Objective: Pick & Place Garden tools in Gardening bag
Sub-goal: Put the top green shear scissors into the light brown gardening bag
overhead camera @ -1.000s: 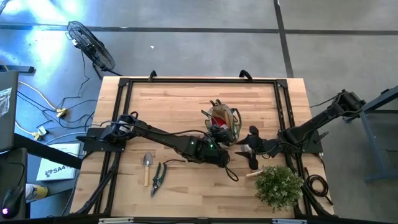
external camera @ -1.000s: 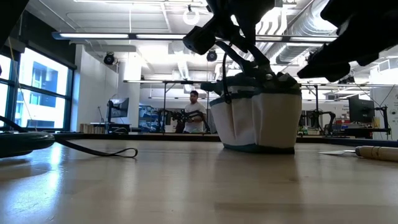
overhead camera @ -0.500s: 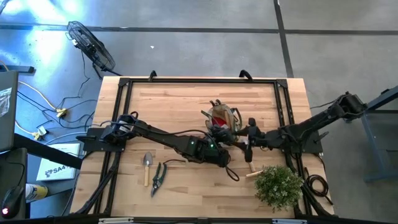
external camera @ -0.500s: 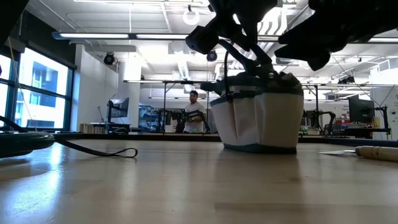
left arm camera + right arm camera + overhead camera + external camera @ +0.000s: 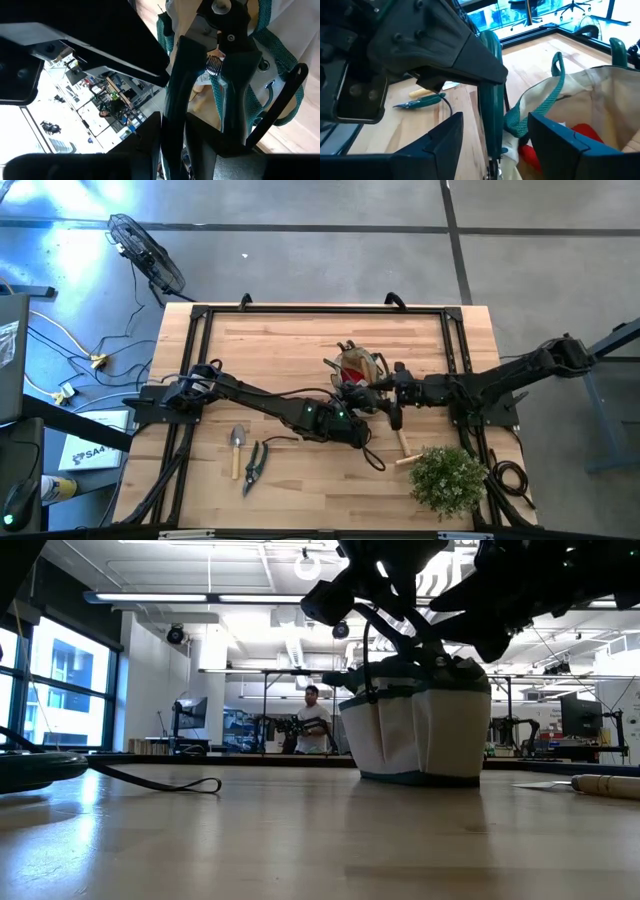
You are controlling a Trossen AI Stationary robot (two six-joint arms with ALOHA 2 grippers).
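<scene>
From the high view, the gardening bag [image 5: 362, 367] stood near the table's middle. The left gripper [image 5: 351, 400] hung at its near rim and the right gripper [image 5: 393, 400] just beside it, on the bag's right. A trowel [image 5: 237, 442] and loose shears [image 5: 253, 465] lay well apart to the left. Another wooden handle [image 5: 404, 446] lay near the bushy plant [image 5: 447, 478].

The low view showed the bag sitting flat on the table, with both dark grippers crowded over its mouth. A person [image 5: 315, 720] stood far off in the room.

In the left wrist view, the left gripper was pinching a pair of pruning shears [image 5: 176, 95] by the handles. Their spring [image 5: 214, 64] and pivot end pointed towards the bag's open top.

In the right wrist view, the right gripper's fingers [image 5: 436, 145] stood spread, with one green shear handle between them and seemingly apart from both. A red glove [image 5: 585, 134] already lay inside the bag.

I judged the shears to be stiff, fairly heavy and slick on the coated handles, so the best grip looked to be across both handles near the pivot. The bag looked soft, and its rim and loop handles could fold or snag under a push
</scene>
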